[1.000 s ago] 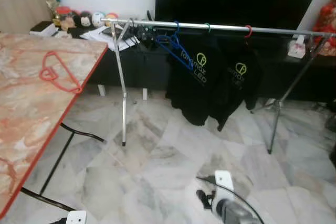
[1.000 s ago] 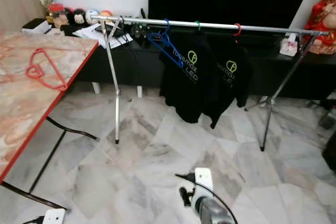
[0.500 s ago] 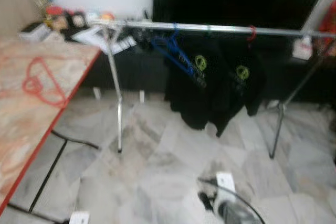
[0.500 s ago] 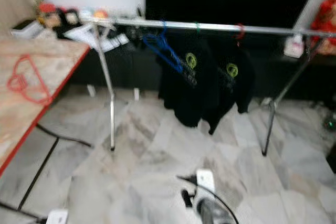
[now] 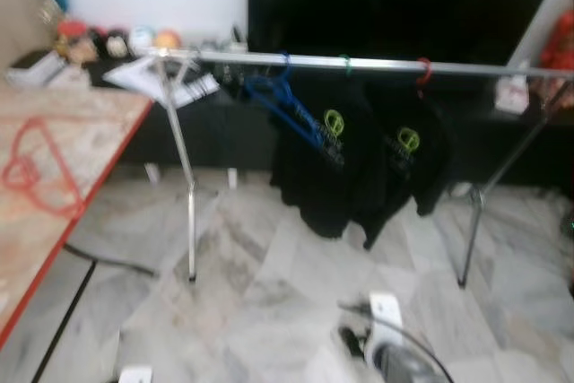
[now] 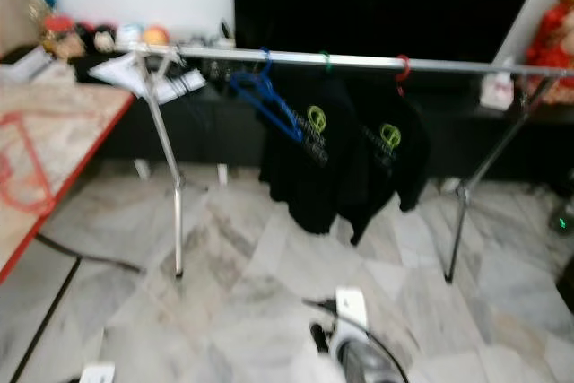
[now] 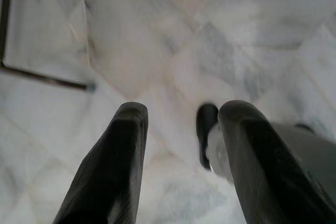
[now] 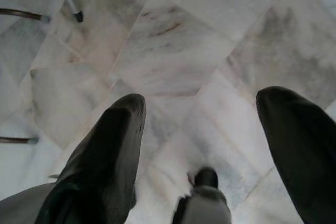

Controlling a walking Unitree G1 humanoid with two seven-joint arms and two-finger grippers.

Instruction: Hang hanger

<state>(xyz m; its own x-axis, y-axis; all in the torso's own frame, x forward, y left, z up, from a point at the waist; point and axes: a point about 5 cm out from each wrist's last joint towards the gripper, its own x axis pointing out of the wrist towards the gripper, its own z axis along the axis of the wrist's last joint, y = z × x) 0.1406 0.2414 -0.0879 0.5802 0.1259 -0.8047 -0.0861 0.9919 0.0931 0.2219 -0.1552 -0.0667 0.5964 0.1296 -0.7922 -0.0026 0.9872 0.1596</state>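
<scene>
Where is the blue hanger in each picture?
Left eye view: the blue hanger hangs on the silver rail, left of the two black shirts.
Right eye view: the blue hanger is at the same spot on the rail, a bit further left in the picture.
Left wrist view: marble floor between black fingers.
Right wrist view: the same floor.
Shared landmark: the rail's red hook.

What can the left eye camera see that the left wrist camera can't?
Left eye view: the red hanger lying on the table, and the metal rail carrying a blue hanger and two black shirts. Left wrist view: the left gripper up close, jaws apart, holding nothing. Both: the marble floor.
</scene>
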